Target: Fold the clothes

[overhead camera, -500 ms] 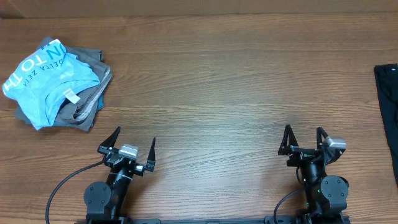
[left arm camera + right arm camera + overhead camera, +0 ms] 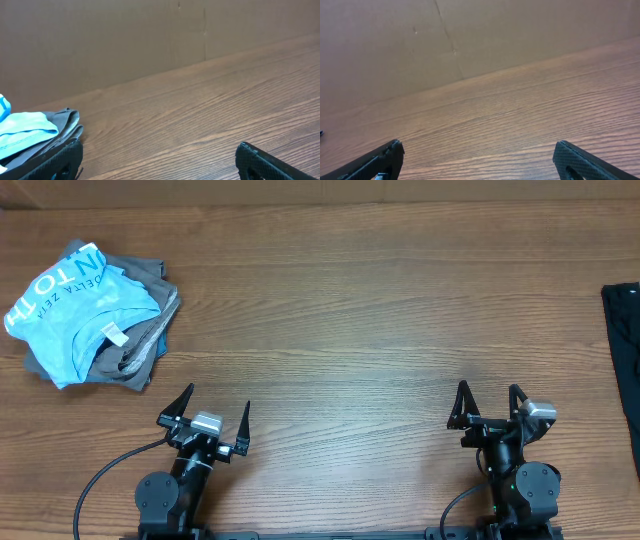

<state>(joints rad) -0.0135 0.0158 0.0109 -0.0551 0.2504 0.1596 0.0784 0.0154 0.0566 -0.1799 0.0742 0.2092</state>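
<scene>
A strip of black fabric, the clothes (image 2: 624, 355), shows at the far right edge of the table in the overhead view; most of it is cut off by the frame. My left gripper (image 2: 216, 406) rests near the front edge at the left, open, with only bare wood between its fingers (image 2: 55, 161). My right gripper (image 2: 490, 401) sits near the front edge at the right, also open and empty, well to the left of the black fabric. Neither wrist view shows the black fabric.
A pile of folded garments lies at the back left: a light blue shirt with white lettering (image 2: 75, 310) on top of grey garments (image 2: 150, 330). Its edge shows in the left wrist view as the pile (image 2: 30, 135). A brown wall (image 2: 470, 35) backs the wooden table (image 2: 350, 310).
</scene>
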